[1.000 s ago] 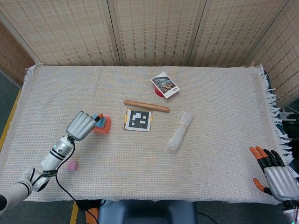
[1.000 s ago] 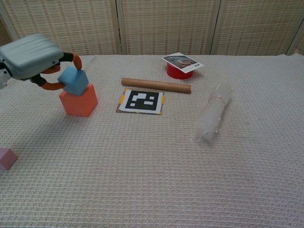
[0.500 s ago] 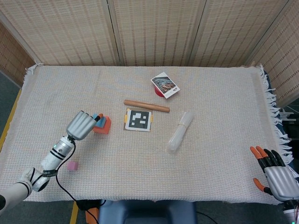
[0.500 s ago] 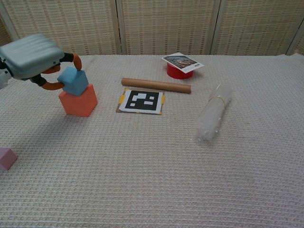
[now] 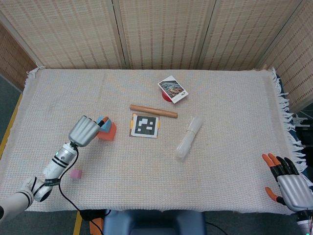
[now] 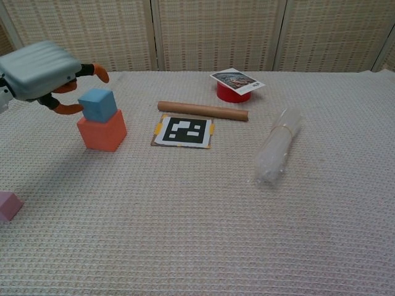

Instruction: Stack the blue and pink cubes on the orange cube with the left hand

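At the far left of the chest view, the pink cube (image 6: 7,205) lies alone on the cloth-covered counter (image 6: 197,234), well apart from the stack and cut by the frame edge; the head view shows it whole, near the robot's left forearm. It looks small, stiff and light, probably foam or painted wood, with flat faces and blunt corners. A pinch across two opposite side faces, thumb against fingertips and fairly high on the block, would likely suit it best, leaving the underside free to land flat.

Next comes the left hand (image 6: 42,75), hovering just beside the stack with its orange-tipped fingers (image 6: 100,73) spread apart and the blue cube still between them; a fingertip sits very close to the blue cube (image 6: 97,105), though contact cannot be confirmed. The blue cube rests squarely on the orange cube (image 6: 102,130), so the first stacking step looks done. The two-block tower appears light and easy to topple, so any sideways brush could shift it.

Further right lie a marker card (image 6: 183,132), a wooden dowel (image 6: 202,111), a red lid (image 6: 232,92) under a picture card (image 6: 237,80), and a clear plastic roll (image 6: 277,148).

At the far right of the head view, the right hand (image 5: 288,183) rests off the counter's corner, fingers apart and holding nothing.
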